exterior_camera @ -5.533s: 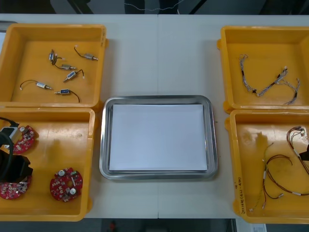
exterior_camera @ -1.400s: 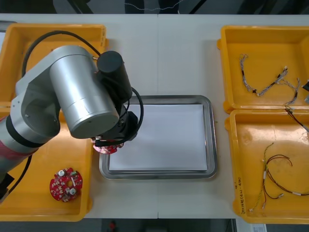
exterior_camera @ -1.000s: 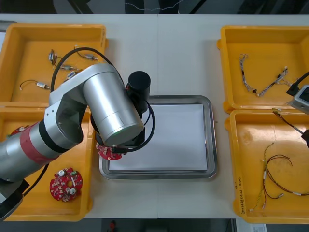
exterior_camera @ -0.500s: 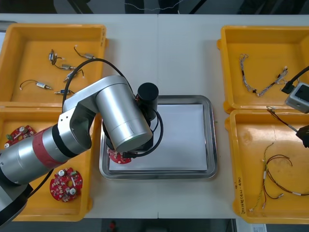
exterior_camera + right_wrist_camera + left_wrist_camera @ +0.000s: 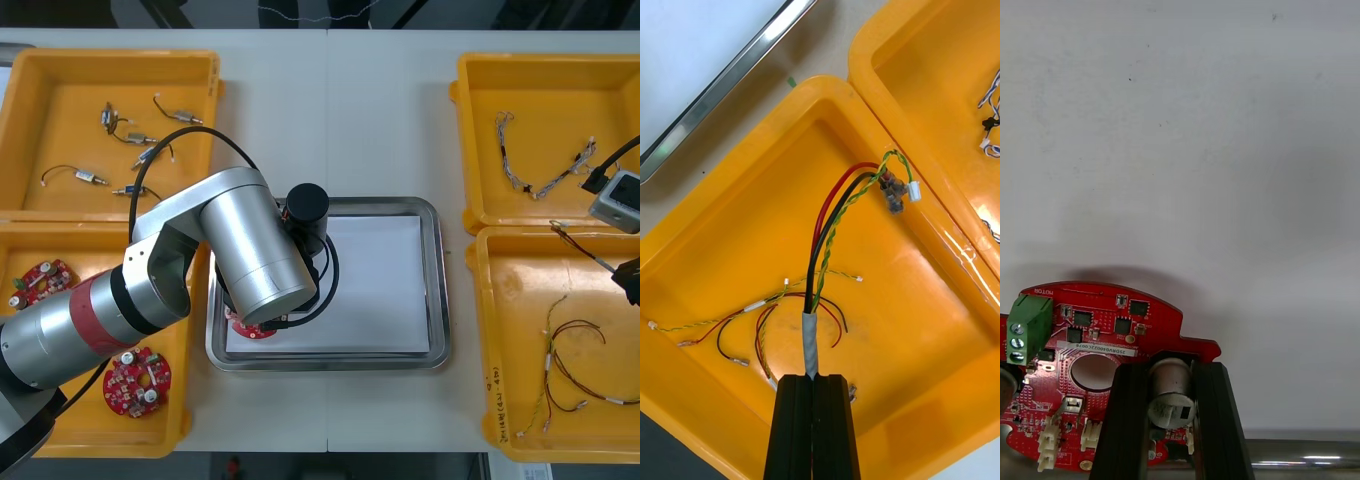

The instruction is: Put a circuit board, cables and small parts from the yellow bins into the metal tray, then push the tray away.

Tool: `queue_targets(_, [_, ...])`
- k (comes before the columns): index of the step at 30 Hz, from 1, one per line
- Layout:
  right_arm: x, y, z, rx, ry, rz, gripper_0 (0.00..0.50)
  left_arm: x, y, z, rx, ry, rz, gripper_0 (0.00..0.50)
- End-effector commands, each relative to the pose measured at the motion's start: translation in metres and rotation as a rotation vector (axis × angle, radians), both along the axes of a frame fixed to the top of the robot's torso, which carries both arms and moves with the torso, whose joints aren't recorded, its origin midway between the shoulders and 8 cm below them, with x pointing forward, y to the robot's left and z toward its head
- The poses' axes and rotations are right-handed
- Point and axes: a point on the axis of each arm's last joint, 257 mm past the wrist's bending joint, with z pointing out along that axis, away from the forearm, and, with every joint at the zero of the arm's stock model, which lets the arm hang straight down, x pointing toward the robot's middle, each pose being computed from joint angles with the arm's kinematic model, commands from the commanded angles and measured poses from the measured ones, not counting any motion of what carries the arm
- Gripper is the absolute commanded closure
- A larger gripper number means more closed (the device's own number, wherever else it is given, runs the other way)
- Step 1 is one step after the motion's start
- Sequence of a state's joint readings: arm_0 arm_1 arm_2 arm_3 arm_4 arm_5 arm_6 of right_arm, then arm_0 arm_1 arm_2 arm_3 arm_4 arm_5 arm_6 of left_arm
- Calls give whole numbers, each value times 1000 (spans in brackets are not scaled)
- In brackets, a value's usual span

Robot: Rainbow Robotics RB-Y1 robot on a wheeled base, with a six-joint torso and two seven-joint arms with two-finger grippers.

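My left gripper is shut on a silvery cylindrical part of a round red circuit board. It holds the board just above the white inside of the metal tray, at its near left corner. In the front view the board peeks out from under the silver left arm. My right gripper is shut on a taped bundle of red, black and twisted yellow-green cable, lifted above the near right yellow bin. The cable's connector end hangs near the divide between the two right bins.
Two more circuit boards lie in the near left bin. Small metal parts are in the far left bin, blue and white cables in the far right bin. Red and yellow cables lie under the right gripper.
The left arm has carried the circuit board rightward from the bin's edge over the tray rim into the tray's near left corner. The right gripper with its cable has risen and shifted.
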State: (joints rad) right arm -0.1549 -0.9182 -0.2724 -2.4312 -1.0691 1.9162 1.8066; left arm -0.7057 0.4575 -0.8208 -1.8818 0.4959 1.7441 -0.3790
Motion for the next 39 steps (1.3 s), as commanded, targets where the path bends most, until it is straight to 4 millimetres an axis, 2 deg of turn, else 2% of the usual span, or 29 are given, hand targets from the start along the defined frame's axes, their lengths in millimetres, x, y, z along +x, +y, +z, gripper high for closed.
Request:
queue_targets(1, [2, -1, 11, -39, -28, 2, 500, -7, -13, -3, -26, -4, 4, 494])
queue_targets(2, [2, -1, 12, -40, -30, 2, 500, -7, -13, -3, -26, -4, 4, 475])
queue_targets(4, [2, -1, 11, -40, -28, 2, 500, -7, -13, -3, -27, -4, 5, 324])
queue_targets(6, [2, -2, 11, -42, -29, 2, 500, -7, -13, -3, -28, -4, 8, 110])
queue_targets(9, [3, -2, 12, -43, -32, 1, 500, -7, -12, -4, -28, -3, 12, 33])
queue_targets(11, [3, -2, 12, -44, -31, 1, 500, -7, -12, -4, -28, -3, 14, 0])
queue_targets(17, [3, -2, 12, -43, -32, 1, 500, -7, -10, -3, -31, -5, 21, 0])
queue_targets(23, [2, 1, 13, -36, -30, 12, 500, -3, -12, 16, -69, -27, 27, 0])
queue_targets(27, [4, 9, 14, -33, -29, 39, 500, 2, -8, 41, -106, -48, 29, 0])
queue_targets(33, [9, 25, 17, -53, -34, 92, 500, 3, 10, 77, -110, -61, 38, 0])
queue_targets(36, [13, 43, 18, -70, -36, 150, 500, 6, 26, 99, -105, -63, 51, 0])
queue_targets(39, [16, 59, 18, -88, -35, 201, 500, 11, 33, 115, -127, -66, 61, 0])
